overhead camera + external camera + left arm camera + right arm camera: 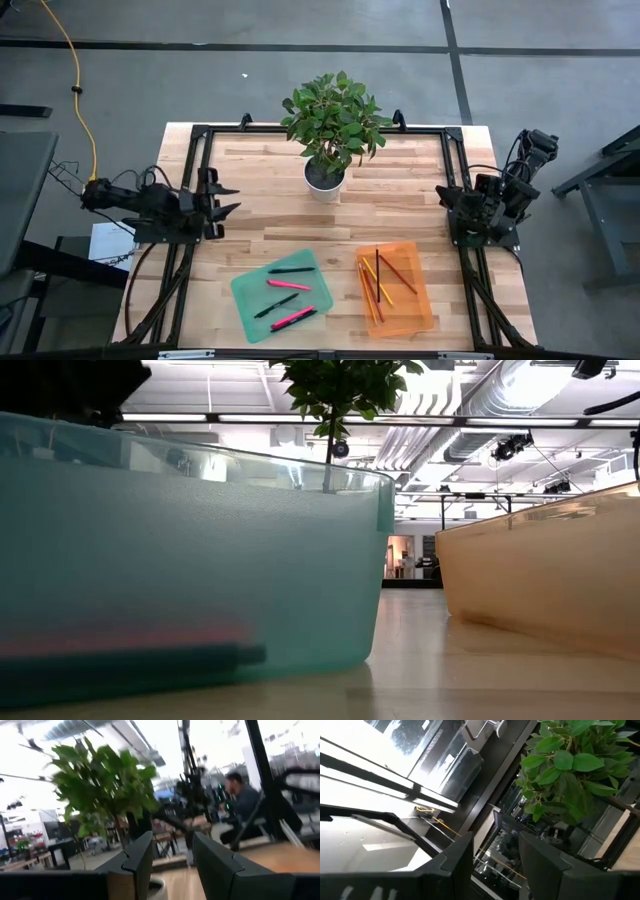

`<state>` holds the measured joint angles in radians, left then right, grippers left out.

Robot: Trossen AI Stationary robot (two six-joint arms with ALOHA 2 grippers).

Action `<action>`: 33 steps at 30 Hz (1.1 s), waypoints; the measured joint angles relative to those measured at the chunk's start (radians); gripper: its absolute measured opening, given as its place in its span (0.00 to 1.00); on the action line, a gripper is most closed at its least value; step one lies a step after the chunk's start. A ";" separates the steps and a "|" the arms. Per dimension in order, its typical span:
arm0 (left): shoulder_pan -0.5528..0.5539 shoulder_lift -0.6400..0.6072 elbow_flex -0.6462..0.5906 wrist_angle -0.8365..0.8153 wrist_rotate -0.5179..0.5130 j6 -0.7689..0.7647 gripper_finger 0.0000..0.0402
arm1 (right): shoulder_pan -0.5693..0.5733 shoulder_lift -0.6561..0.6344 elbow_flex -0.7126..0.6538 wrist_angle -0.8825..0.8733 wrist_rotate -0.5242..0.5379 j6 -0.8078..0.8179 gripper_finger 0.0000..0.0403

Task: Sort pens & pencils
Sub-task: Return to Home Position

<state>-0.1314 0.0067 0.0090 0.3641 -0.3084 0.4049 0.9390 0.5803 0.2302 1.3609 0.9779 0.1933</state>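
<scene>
Several pink and black pens [289, 285] lie flat in a green tray [250, 297] at the table's near middle. Through the tray's wall the low view shows them as pens [130, 650]. Thin red, orange and yellow pencils [378, 278] lie in an orange tray [418, 310] to its right. My left gripper [230, 199] hovers open at the table's left side, well clear of the trays. My right gripper [450, 195] is drawn back at the right side. In its wrist view the right gripper [495, 862] is open with nothing between its fingers.
A leafy plant in a white pot [325, 178] stands at the table's far middle. A black frame [200, 135] runs around the wooden top. Bare wood lies between the pot and the trays. In the room beyond, a person [242, 802] sits.
</scene>
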 joint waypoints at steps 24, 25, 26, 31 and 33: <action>0.000 0.057 0.000 -0.310 0.053 -0.098 0.32 | 0.079 -0.039 0.000 -0.011 0.003 -0.080 0.37; 0.000 0.069 0.000 -0.311 0.053 -0.097 0.32 | 0.079 -0.039 0.000 -0.007 -0.010 -0.082 0.37; 0.000 0.079 0.000 -0.312 0.053 -0.097 0.32 | 0.079 -0.039 0.000 0.003 -0.019 -0.090 0.37; 0.000 0.106 0.000 -0.312 0.053 -0.097 0.32 | 0.103 -0.101 0.000 0.049 -0.146 -0.212 0.37; 0.000 0.109 0.001 -0.309 0.053 -0.097 0.32 | 0.134 -0.147 0.000 0.044 -0.195 -0.275 0.37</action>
<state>-0.1314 0.1159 0.0097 0.0549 -0.2550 0.3077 1.0726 0.4333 0.2306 1.4053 0.7833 -0.0813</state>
